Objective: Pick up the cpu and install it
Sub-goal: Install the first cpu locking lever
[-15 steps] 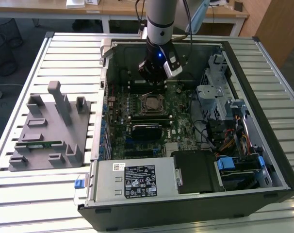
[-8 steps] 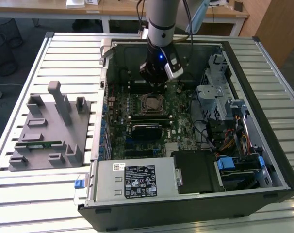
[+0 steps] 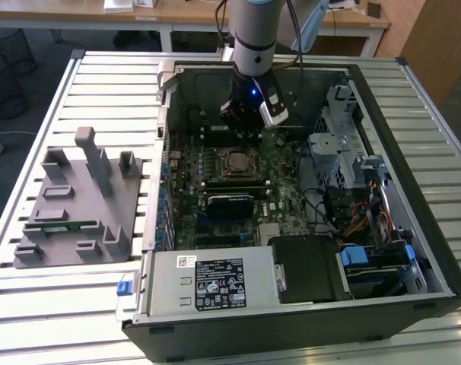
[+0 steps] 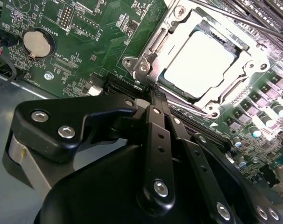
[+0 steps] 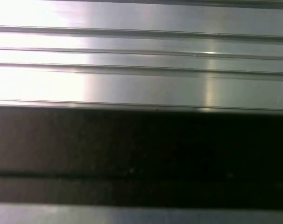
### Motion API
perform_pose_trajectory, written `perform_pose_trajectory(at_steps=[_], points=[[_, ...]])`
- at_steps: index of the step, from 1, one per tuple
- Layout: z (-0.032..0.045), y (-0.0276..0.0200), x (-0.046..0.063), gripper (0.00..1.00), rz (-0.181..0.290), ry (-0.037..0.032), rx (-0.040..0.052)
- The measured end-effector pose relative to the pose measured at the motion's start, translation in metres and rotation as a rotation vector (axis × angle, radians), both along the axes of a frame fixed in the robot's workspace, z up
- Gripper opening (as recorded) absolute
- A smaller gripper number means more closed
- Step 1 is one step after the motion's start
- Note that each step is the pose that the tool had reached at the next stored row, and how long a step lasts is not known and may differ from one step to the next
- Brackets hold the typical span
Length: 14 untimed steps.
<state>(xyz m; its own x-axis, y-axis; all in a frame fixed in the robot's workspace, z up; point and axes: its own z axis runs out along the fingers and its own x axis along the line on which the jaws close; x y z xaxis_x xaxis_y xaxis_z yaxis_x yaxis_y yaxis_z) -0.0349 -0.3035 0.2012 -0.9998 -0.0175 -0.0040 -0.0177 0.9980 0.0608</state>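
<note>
While the cpu [image 4: 201, 64] already lies flat inside the metal frame of the motherboard socket [image 4: 153, 46], its pale top facing up, the gripper [image 4: 155, 100] sits just beside that frame with its fingers drawn together and nothing between them. In the exterior view the cpu [image 3: 236, 162] is a small square near the middle of the motherboard [image 3: 284, 182], with the gripper [image 3: 244, 133] hanging near its far edge inside the open computer case [image 3: 413, 251]. Seating looks level; I judge that any contact here should stay light and square, clear of the socket's thin frame.
</note>
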Motion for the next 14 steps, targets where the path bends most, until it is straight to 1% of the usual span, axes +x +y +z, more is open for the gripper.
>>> perform_pose_trajectory(at_steps=[6, 10, 14], points=[[-0.0023, -0.0008, 0.0004, 0.11, 0.0, 0.0002, -0.0003], [-0.0044, -0.0008, 0.0005, 0.11, 0.0, -0.0001, -0.0025], [-0.0046, -0.0008, 0.0004, 0.11, 0.0, 0.0002, -0.0032]])
